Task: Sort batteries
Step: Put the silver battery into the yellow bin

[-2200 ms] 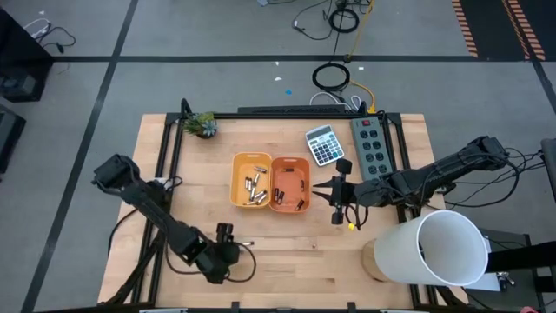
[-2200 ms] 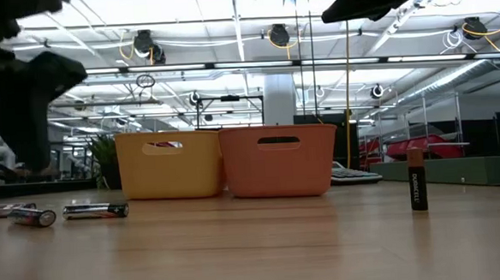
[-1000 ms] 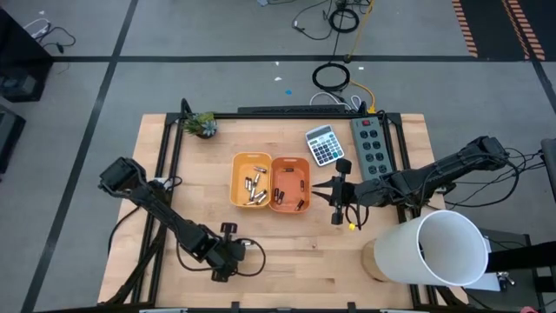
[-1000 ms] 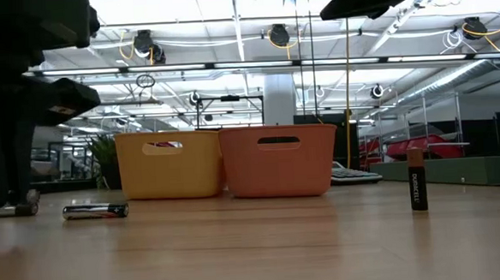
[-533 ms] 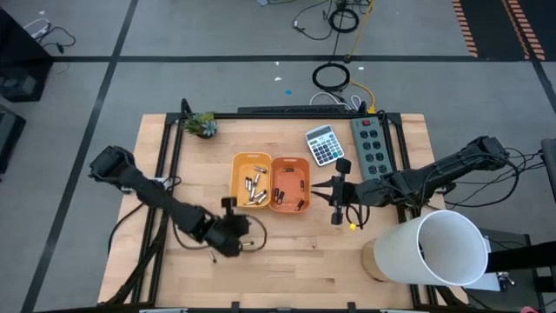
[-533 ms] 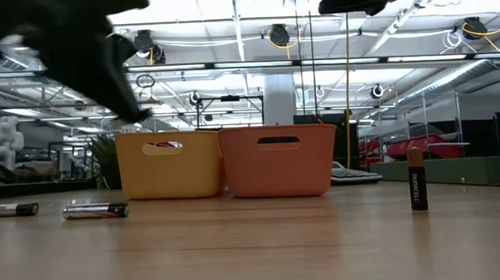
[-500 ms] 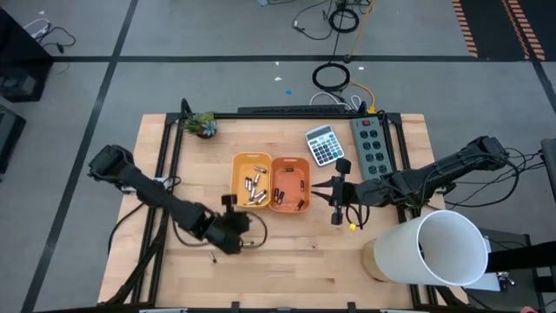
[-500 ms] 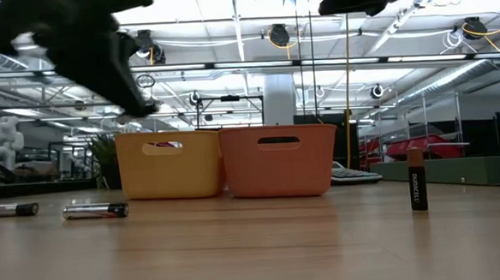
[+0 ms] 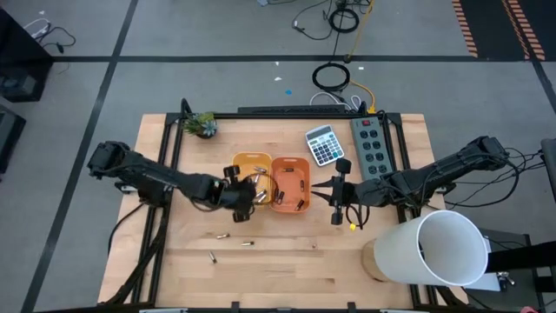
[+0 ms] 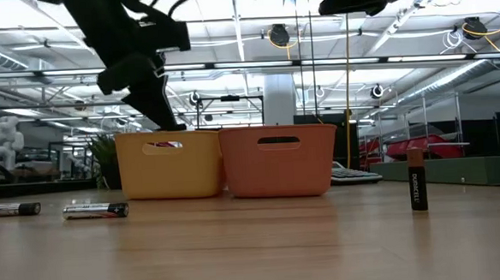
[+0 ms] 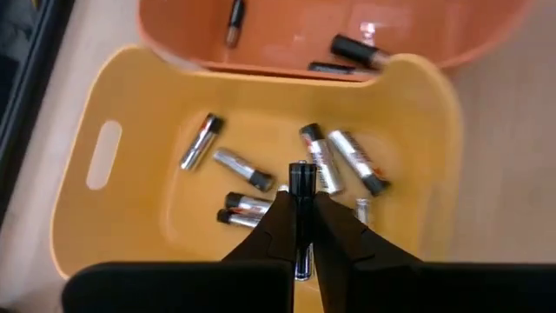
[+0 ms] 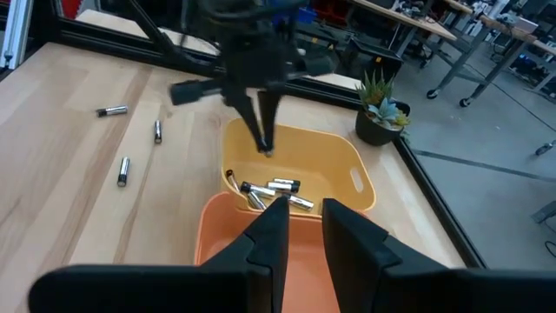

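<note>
A yellow tray [image 9: 240, 165] and an orange tray [image 9: 293, 167] stand side by side mid-table, each with several batteries inside. My left gripper [image 9: 246, 194] hangs over the yellow tray [image 11: 130, 122], shut on one battery [image 11: 301, 181]. Three more batteries [image 9: 221, 236] lie loose on the wood near the front, and one battery [image 10: 417, 178] stands upright on its end at the right. My right gripper [image 9: 318, 193] hovers just right of the orange tray [image 12: 261, 261], nearly shut, with nothing between its fingers. My left gripper pinches a single battery between its two fingers [image 11: 278, 217]. The battery lies along the fingers, and its dark end [image 11: 301, 176] sticks out past the tips. The fingers point down from above. The battery is lifted clear over the yellow tray's floor.
A grey calculator [image 9: 324, 144] and a power strip [image 9: 372, 146] lie at the far right, a small potted plant [image 9: 202, 124] at the far left corner. A large white cylinder [image 9: 439, 248] stands at the near right. Bare wood lies left of the trays.
My left gripper has risen from the table near its front edge and swung toward the far edge, ending above the yellow tray. It has carried one battery up with it, lifted clear of the wood. The other loose batteries have stayed where they lay.
</note>
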You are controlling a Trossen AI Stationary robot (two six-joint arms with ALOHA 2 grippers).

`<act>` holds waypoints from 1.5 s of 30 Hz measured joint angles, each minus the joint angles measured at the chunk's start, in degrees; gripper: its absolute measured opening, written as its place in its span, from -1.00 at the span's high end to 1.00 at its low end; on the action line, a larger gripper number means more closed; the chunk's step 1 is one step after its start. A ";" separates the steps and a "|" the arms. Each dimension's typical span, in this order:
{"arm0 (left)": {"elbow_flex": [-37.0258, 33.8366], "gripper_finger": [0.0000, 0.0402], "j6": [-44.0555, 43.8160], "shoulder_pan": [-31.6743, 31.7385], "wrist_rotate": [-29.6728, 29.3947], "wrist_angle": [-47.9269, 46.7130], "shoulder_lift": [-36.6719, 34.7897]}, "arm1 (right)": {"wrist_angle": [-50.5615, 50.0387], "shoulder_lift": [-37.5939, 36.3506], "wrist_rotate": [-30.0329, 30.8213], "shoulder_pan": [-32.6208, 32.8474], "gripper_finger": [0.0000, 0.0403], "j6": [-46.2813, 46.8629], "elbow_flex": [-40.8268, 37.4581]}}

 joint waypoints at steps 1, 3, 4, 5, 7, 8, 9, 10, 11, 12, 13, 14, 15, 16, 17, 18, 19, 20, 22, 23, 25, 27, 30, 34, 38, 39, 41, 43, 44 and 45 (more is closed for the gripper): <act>-0.02 0.90 0.18 0.96 0.60 0.10 0.01 | -0.04 0.00 0.00 0.00 0.68 -0.02 0.02; -0.03 0.82 0.26 2.45 1.94 0.17 0.01 | -0.02 0.00 -0.02 0.00 0.68 -0.02 0.00; -0.04 0.77 0.40 3.13 2.93 0.26 0.01 | -0.02 0.00 -0.02 0.00 0.68 -0.02 0.00; -0.04 0.71 0.42 3.60 3.78 0.29 0.01 | -0.03 0.00 -0.07 0.00 0.68 -0.02 -0.01; -0.04 0.59 0.35 4.07 4.11 0.30 0.01 | -0.07 0.00 -0.10 0.00 0.68 -0.02 0.01; -0.04 0.54 0.37 4.15 3.89 0.39 0.01 | -0.15 0.00 -0.10 0.00 0.68 -0.02 0.02; -0.04 0.49 0.42 4.12 3.25 0.57 0.01 | -0.32 0.00 -0.11 0.00 0.68 -0.01 0.01; -0.04 0.44 0.62 4.05 2.61 0.73 0.01 | -0.45 0.00 -0.13 0.00 0.68 0.01 0.01; -0.04 0.40 0.75 3.87 1.98 0.85 0.01 | -0.54 0.00 -0.15 0.00 0.68 0.03 0.02; -0.02 0.36 0.86 3.68 1.40 0.82 0.01 | -0.52 0.00 -0.15 0.00 0.68 0.03 0.02; 0.14 0.32 1.32 3.31 1.25 0.48 0.01 | -0.52 0.00 -0.17 0.00 0.68 0.06 -0.01; 0.42 0.28 1.84 2.88 1.24 0.10 0.03 | -0.53 0.00 -0.17 0.00 0.68 0.21 -0.01; 0.84 0.25 2.05 2.30 1.23 -0.07 0.03 | -0.55 0.00 -0.19 0.00 0.68 0.32 -0.01; 1.28 0.22 2.16 1.43 1.27 0.02 0.03 | -0.58 0.00 -0.21 0.00 0.68 0.38 0.00; 1.70 0.19 2.19 0.42 1.45 0.20 0.03 | -0.66 0.00 -0.21 0.00 0.68 0.40 0.02; 2.10 0.17 2.45 -0.72 1.69 0.36 0.03 | -0.68 0.00 -0.20 0.00 0.68 0.40 0.00; 2.45 0.16 3.17 -2.04 1.75 0.53 0.03 | -0.69 0.00 -0.21 0.00 0.68 0.40 0.00; 2.79 0.15 3.78 -3.44 1.76 0.74 0.03 | -0.69 0.00 -0.21 0.00 0.68 0.40 0.00; 3.00 0.14 5.68 -6.47 2.05 2.75 0.03 | -0.69 0.00 -0.21 0.00 0.68 0.42 -0.01; 3.00 0.14 6.26 -8.08 2.67 3.85 0.03 | -0.69 0.00 -0.21 0.01 0.68 0.49 -0.01; 3.01 0.14 5.44 -10.86 3.96 5.60 0.39 | -0.69 0.00 -0.21 0.00 0.68 0.64 -0.01; 3.08 0.14 1.86 -12.57 6.18 6.80 1.54 | -0.66 0.01 -0.21 0.01 0.68 0.64 -0.01; 3.06 0.14 -6.10 -14.00 10.13 6.26 3.97 | -0.21 0.30 -0.21 0.00 0.68 0.64 -0.01; 3.04 0.14 -14.16 -15.35 12.16 6.36 7.59 | 0.77 1.64 -0.24 0.00 0.68 0.53 -0.01; 3.04 0.14 -16.31 -16.07 14.01 6.60 10.38 | 1.33 2.72 -0.26 0.00 0.68 0.18 -0.03; 3.04 0.14 -16.34 -16.33 15.01 6.87 10.96 | 1.41 2.83 -0.25 0.00 0.68 0.12 -0.05; 3.02 0.14 -16.35 -16.88 16.36 8.17 12.05 | 1.71 2.99 -0.24 0.00 0.68 -0.26 -0.05; 3.02 0.14 -16.39 -17.23 17.15 9.99 13.07 | 1.71 3.04 -0.26 0.00 0.68 -0.43 -0.05; 3.04 0.14 -16.39 -17.33 17.42 10.53 13.59 | 1.69 3.04 -0.24 0.00 0.68 -0.43 -0.05; 3.02 0.14 -16.39 -17.43 17.52 10.77 14.14 | 1.71 3.04 -0.26 0.00 0.68 -0.43 -0.05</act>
